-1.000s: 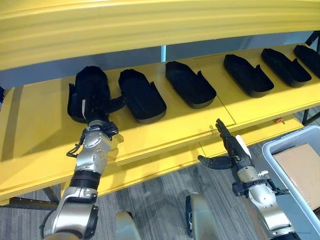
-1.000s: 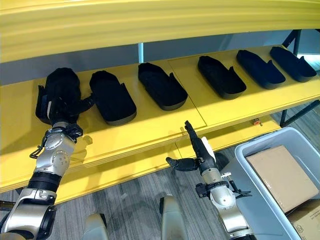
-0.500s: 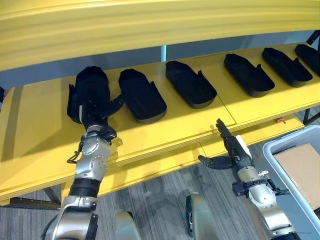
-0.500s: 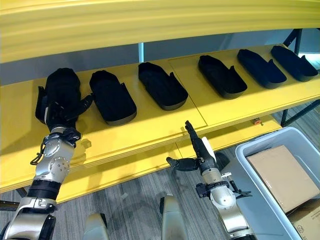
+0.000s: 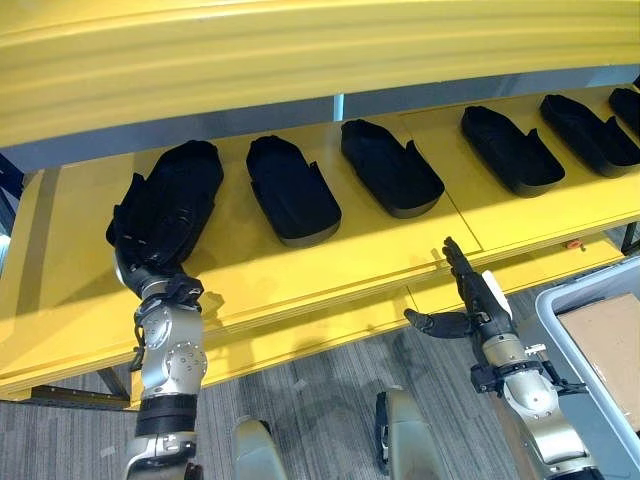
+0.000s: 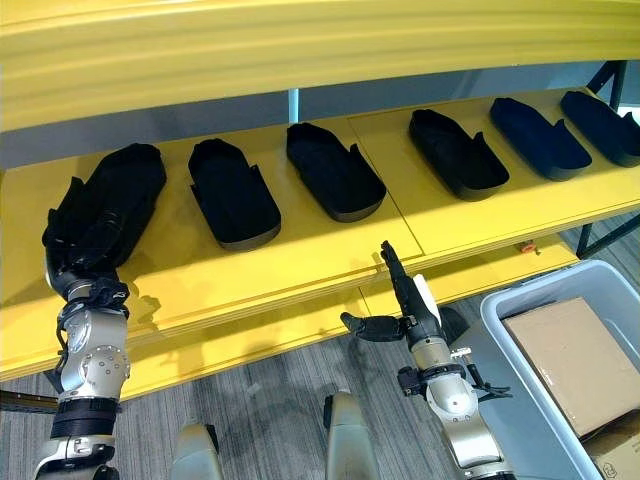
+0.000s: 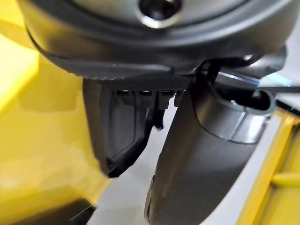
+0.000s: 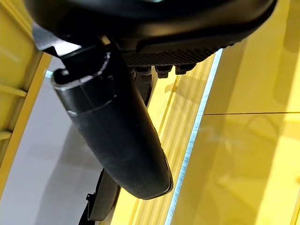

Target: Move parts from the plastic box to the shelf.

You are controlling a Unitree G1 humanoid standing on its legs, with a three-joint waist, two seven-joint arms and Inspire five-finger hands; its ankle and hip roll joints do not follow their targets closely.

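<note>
Since a second ago our left hand [image 5: 148, 262] has drawn back toward the shelf's front edge, and the leftmost part [image 5: 175, 195] has turned with it: earlier its long axis ran almost straight from front to back, now it leans, its far rounded end pointing away and to the right, its near end angled toward the left. The whole picture has also slid a little, so the camera has moved; the other parts keep their places on the board.

We see our left hand lying over the near end of that part, dark on dark, and we cannot tell whether its fingers are curled on it or resting straight. The left wrist view shows the thumb and a row of fingers reaching forward over the yellow board, which does not settle it.

Just to the right of the left hand lies the second part [image 5: 291, 188], then a third part [image 5: 390, 167], both with long axes running front to back and slightly rightward at the near end. Further right sit more parts [image 5: 511, 150].

Our right hand [image 5: 478, 300] hovers below the front lip of the yellow shelf [image 5: 330, 270], fingers straight and thumb spread, holding nothing. To its right is the plastic box [image 5: 556, 312], with a cardboard box [image 5: 604, 345] inside.
</note>
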